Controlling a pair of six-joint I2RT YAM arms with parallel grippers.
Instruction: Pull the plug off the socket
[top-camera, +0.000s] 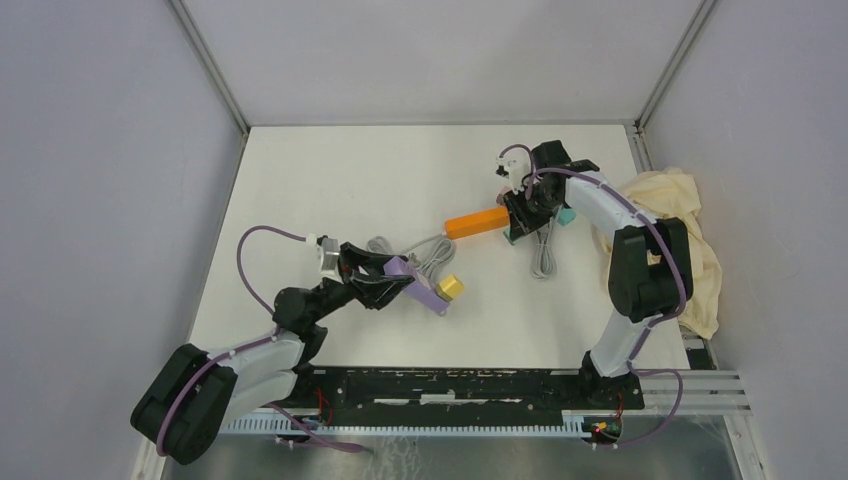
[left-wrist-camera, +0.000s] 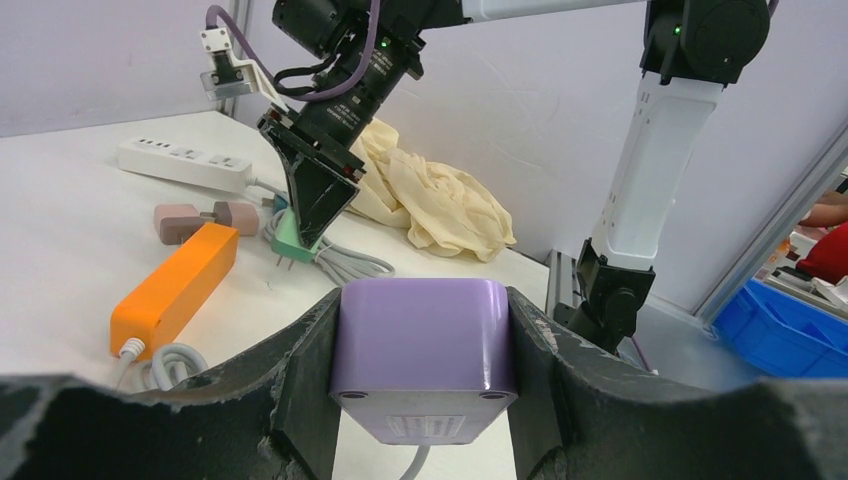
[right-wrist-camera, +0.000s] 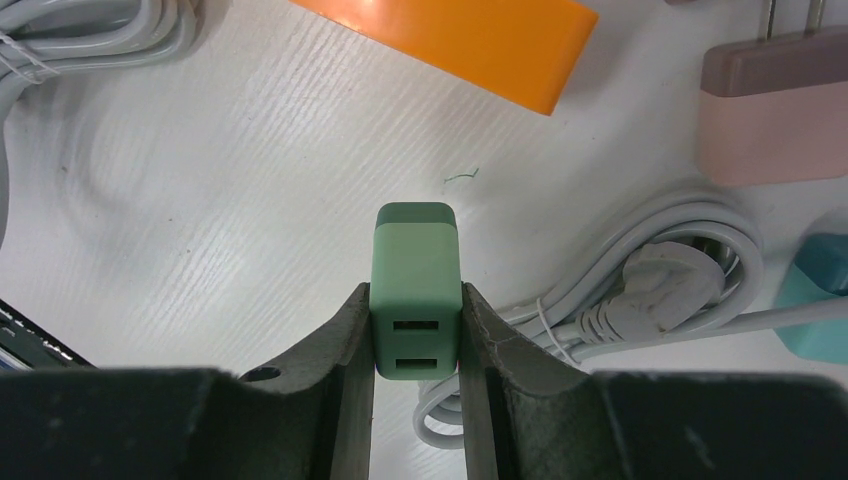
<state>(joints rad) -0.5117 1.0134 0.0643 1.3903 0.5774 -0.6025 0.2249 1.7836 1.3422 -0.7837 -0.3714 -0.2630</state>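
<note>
My right gripper (top-camera: 520, 215) is shut on a green plug (right-wrist-camera: 416, 285), held between its fingers (right-wrist-camera: 345, 350). In the left wrist view the green plug (left-wrist-camera: 295, 240) hangs just above the table with its prongs bare, a little right of the orange power strip's (left-wrist-camera: 175, 285) end. The orange strip (top-camera: 475, 222) lies flat mid-table. My left gripper (top-camera: 400, 280) is shut on a purple power strip (left-wrist-camera: 425, 340), which carries a yellow plug (top-camera: 450, 288) at its far end.
A grey coiled cable (right-wrist-camera: 650, 280), a pink adapter (right-wrist-camera: 775, 120) and a teal adapter (right-wrist-camera: 820, 290) lie by the right gripper. A white power strip (left-wrist-camera: 185, 160) lies behind. A cream cloth (top-camera: 690, 230) is heaped at the table's right edge.
</note>
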